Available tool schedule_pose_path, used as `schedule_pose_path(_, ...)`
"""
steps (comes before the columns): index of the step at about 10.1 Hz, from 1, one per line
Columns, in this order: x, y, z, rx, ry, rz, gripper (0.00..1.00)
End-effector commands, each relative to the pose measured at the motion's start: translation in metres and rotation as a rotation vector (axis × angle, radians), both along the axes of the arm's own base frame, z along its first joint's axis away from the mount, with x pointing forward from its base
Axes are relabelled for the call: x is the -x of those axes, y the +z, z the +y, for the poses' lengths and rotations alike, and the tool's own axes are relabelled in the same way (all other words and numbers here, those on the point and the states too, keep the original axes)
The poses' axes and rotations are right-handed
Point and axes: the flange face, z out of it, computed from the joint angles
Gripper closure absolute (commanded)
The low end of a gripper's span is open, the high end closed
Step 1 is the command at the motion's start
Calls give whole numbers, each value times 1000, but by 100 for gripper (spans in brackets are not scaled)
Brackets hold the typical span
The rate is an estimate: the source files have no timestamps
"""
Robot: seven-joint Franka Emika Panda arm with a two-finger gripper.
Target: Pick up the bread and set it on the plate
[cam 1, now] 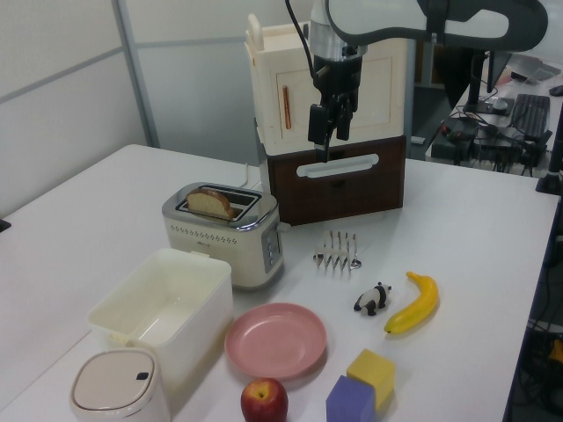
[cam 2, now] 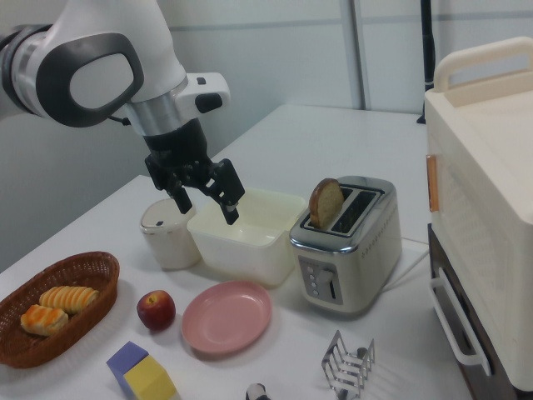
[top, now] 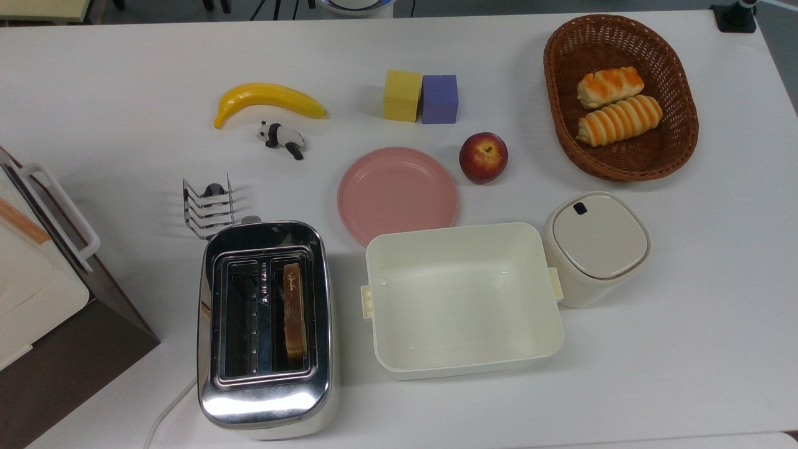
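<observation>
Fingers [cam 2: 205, 202] hung parted and empty, high above the bench. Thin light-brown bread slice [cam 2: 324, 202] stood upright in the chrome toaster [cam 2: 346, 250]; round pale-pink plate [cam 2: 226, 317] bare. Approach step; next, descend over the slice's top edge.

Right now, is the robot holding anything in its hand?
No. The hand is open and empty, up in the air. The bread is standing in the toaster, and the plate has nothing on it.

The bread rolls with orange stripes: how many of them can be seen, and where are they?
2. Both rolls lie side by side inside the brown wicker basket: one roll toward the top view's upper edge, the other roll just below it. Nothing seems to hide more.
</observation>
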Motion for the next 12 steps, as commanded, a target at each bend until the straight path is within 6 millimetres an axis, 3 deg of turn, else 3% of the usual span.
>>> schedule_pose_path(1,10,-6,16,69,130,21,0)
schedule_pose_path(5,2,2,16,23,-52,-61,0)
schedule_pose_path(8,-30,-18,8,9,-103,-137,0)
schedule_pose_path(10,-72,-67,-2,6,-103,-137,0)
schedule_pose_path(12,-103,-101,-9,7,-103,-197,0)
